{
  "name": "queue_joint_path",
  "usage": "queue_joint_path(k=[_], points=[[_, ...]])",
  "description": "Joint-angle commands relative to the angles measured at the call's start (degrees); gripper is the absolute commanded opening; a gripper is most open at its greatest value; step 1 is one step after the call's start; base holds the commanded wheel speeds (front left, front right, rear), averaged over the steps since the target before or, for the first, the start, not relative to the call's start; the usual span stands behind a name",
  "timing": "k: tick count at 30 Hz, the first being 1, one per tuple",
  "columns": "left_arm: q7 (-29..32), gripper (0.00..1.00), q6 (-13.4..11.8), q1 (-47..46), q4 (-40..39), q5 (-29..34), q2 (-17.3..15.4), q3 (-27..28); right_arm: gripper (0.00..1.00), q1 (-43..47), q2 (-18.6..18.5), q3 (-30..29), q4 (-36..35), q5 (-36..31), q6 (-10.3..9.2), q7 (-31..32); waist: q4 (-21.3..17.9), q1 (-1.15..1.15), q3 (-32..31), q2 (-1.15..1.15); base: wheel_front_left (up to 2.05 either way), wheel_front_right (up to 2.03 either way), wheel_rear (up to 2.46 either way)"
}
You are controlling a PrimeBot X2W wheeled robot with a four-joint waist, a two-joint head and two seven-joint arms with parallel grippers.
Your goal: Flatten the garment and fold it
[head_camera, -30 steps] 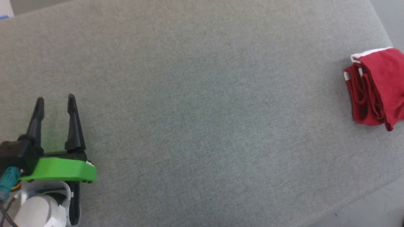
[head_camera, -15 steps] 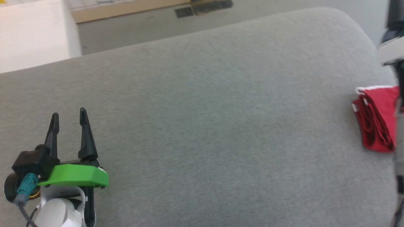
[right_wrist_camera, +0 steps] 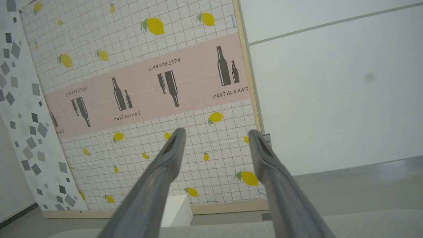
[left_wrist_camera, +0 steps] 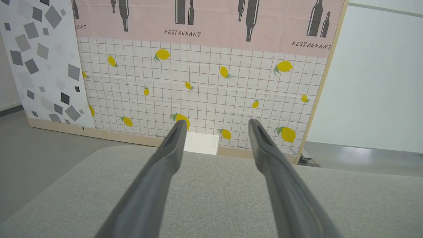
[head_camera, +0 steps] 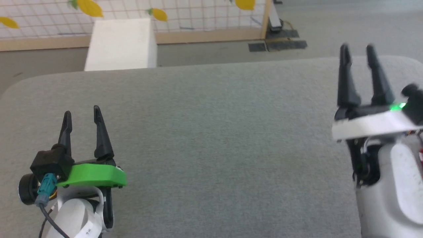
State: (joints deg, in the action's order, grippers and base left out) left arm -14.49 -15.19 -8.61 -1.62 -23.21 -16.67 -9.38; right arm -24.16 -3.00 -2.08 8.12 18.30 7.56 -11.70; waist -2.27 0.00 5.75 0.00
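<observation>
The left tool at 8 o'clock and the right tool at 2 o'clock both stand wide and empty above the grey table. Of the shorts only a red sliver shows, at 3 o'clock. No grasp seems in hand; the next move calls for reaching them. The wall panel reads "RESTAURANT".

The left pincer is held over the front left of the surface; the right pincer is held well apart to its right, reaching farther back. Beyond the left pincer's tips, past the surface's far edge, a box is set on the floor, with a partition panel stood behind it. A mat is laid on the floor ahead and left of the right pincer.
</observation>
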Motion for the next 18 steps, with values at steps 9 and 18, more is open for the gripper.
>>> queue_joint_path(k=[9, 18], points=[[-0.2, 1.0, 2.7, 1.1, 3.3, -1.1, 2.5, -0.6, 1.0, 10.8, 0.1, 0.9, 4.4, 0.2, -0.08, -3.0, 4.2, 0.0, -4.5, 0.0, 0.0, 0.0, 0.0], [2.8, 1.0, 4.4, 3.0, 6.5, -3.3, 3.0, -2.5, 1.0, 18.1, 0.1, 2.2, 4.1, -3.3, -0.08, -3.3, 4.0, 0.0, -6.0, 0.0, 0.0, 0.0, 0.0]])
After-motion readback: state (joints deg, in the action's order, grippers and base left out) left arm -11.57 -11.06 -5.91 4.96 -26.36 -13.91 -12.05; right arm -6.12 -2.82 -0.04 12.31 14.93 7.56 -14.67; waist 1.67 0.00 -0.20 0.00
